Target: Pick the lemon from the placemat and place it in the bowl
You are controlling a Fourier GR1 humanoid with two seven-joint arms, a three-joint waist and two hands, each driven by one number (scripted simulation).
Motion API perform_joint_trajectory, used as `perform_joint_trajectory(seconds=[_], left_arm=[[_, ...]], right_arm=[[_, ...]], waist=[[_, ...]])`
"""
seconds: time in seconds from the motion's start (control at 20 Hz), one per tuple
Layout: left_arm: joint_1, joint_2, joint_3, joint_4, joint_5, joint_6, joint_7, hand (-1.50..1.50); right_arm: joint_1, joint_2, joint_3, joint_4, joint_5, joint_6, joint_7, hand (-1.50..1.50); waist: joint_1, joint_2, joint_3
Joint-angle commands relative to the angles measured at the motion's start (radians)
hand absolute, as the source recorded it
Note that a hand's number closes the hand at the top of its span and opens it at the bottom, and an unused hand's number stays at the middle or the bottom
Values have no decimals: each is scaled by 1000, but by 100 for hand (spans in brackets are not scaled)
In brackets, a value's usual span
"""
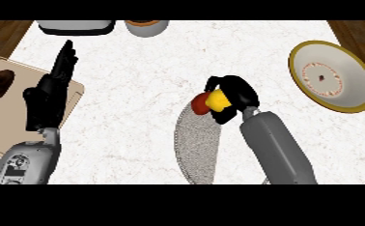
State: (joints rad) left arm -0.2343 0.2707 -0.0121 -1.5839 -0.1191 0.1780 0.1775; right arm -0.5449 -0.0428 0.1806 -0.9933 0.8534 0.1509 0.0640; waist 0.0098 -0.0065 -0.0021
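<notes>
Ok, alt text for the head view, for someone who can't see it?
The right hand is curled round a yellow lemon above the grey placemat. The bowl sits far right; the left hand rests open at left.

Single head view, looking steeply down on the white speckled stone counter point(143, 75). Grey forearms enter from the lower edge. Wooden strips show at both upper corners.

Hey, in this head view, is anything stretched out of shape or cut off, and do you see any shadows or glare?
Head view: the bowl near the right edge looks taller than wide; the placemat shows only as a curved left part; the containers at the top edge are cropped. Lighting is flat, with no clear glare and hardly any shadow under the right hand curled round the lemon.
</notes>
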Motion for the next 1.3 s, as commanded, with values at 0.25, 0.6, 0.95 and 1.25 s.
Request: perform_joint_trajectory(seconds=[0.25, 0.6, 0.95, 1.25], left_arm=[[-4, -6, 3, 18, 10, -11, -8, 0], [-18, 31, 43, 18, 19, -33, -7, 0], [16, -15, 18, -8, -23, -1, -11, 0], [31, -22, 15, -27, -16, -24, -16, 0]], right_arm=[[-139, 42, 70, -199, -129, -464, 534, 150], [-206, 43, 167, -245, 140, -586, 949, 150], [-155, -65, -26, -283, 126, -608, 842, 150], [-39, -166, -135, -359, 47, -700, 697, 150]], waist=[[26, -3, 1], [-7, 0, 1], [-7, 7, 2], [-14, 7, 3]])
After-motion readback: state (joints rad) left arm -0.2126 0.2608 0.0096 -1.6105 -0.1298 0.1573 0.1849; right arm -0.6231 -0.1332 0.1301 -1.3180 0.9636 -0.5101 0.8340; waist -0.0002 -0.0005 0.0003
